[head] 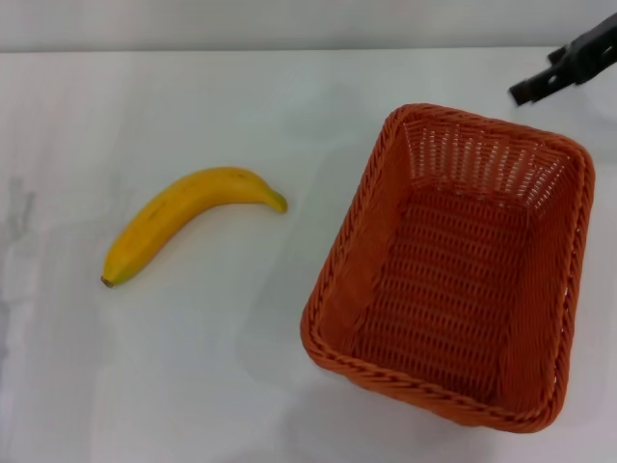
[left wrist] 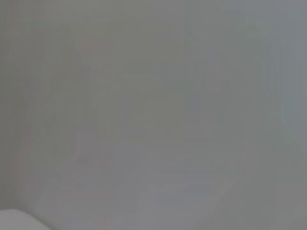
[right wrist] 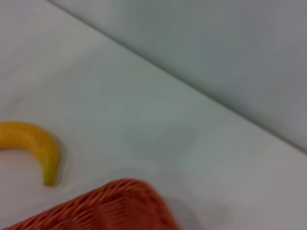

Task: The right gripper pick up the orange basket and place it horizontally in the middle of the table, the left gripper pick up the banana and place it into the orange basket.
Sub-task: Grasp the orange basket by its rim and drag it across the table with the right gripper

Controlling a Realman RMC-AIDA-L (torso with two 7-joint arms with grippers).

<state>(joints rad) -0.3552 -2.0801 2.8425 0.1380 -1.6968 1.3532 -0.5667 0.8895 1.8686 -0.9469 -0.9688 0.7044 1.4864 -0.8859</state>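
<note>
The orange basket [head: 362,253] stands upright and empty on the right half of the white table [head: 222,376], turned at a slant. The yellow banana [head: 183,230] lies on the table to the basket's left, its greenish tip toward the basket. My right gripper [head: 530,90] hovers at the far right, just beyond the basket's far rim and not touching it. In the right wrist view a corner of the basket [right wrist: 108,206] and the banana's tip end [right wrist: 36,143] show. My left gripper is out of sight, and the left wrist view holds only plain grey.
The table's far edge [head: 289,50] meets a grey wall. Bare white surface lies between the banana and the basket and in front of both.
</note>
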